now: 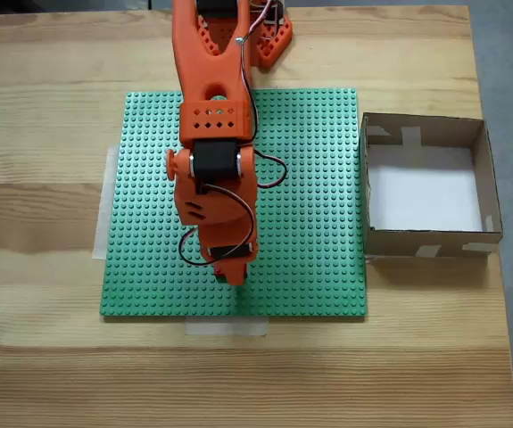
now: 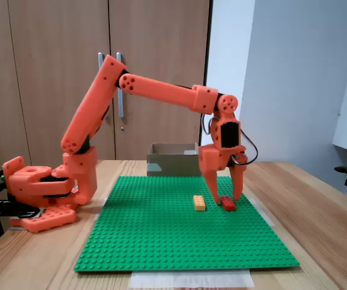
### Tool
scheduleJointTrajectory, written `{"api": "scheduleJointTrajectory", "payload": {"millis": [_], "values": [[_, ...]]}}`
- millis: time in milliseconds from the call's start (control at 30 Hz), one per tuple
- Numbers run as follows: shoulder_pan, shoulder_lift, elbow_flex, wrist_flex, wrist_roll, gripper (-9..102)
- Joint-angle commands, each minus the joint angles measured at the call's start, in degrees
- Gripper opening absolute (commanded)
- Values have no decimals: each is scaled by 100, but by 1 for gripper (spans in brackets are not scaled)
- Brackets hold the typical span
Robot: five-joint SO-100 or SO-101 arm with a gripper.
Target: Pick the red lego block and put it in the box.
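The red lego block [image 2: 227,204] lies on the green baseplate [image 2: 161,235] near its right side in the side-on fixed view. My orange gripper [image 2: 226,194] points straight down over it, open, with one finger on each side of the block and the tips close to the plate. In the top-down fixed view the gripper [image 1: 230,275] sits near the plate's front edge and the arm hides the block. The box [image 1: 424,130] stands to the right of the plate, its white floor bare; from the side the box [image 2: 172,162] shows behind the arm.
An orange-yellow brick [image 2: 199,202] lies just left of the red one, close to the left finger. The arm's base [image 2: 40,193] stands at the plate's far end. Wooden table [image 1: 42,178] surrounds the plate, and tape strips hold its edges.
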Motion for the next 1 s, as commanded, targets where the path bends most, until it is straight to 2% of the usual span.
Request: {"api": "scheduleJointTrajectory", "payload": {"millis": [0,867,967], "values": [[26,18,-255,18,44,18],[97,-167,-360,79,325,18],[97,-167,-369,53,308,15]]}}
